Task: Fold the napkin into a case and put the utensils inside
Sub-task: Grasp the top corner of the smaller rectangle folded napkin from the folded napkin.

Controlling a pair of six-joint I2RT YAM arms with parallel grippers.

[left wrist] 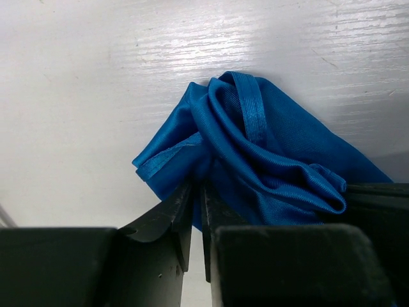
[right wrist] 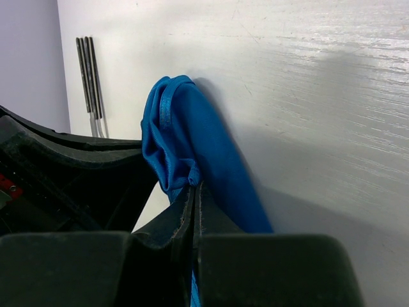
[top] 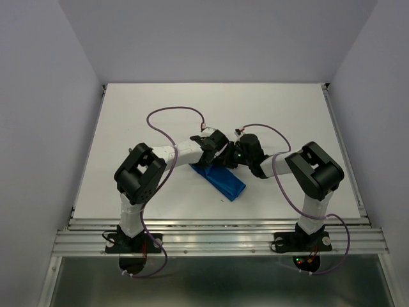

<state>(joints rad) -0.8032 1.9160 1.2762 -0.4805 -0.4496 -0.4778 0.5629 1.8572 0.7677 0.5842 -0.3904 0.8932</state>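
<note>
Jaws tight on the napkin [top: 225, 182], long axis far-left to near-right

Bright blue napkin [top: 225, 182] folded narrow, creased, lying diagonally

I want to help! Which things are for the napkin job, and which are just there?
For the job:
bright blue creased cloth napkin
left gripper and right gripper, both pinching it

Just there:
white table
thin purple cables

The top camera looked down from high at the near edge onto the whole surface [top: 128, 115]. Both wrist cameras sat very close, sharing the blue napkin [left wrist: 281, 147].
</note>
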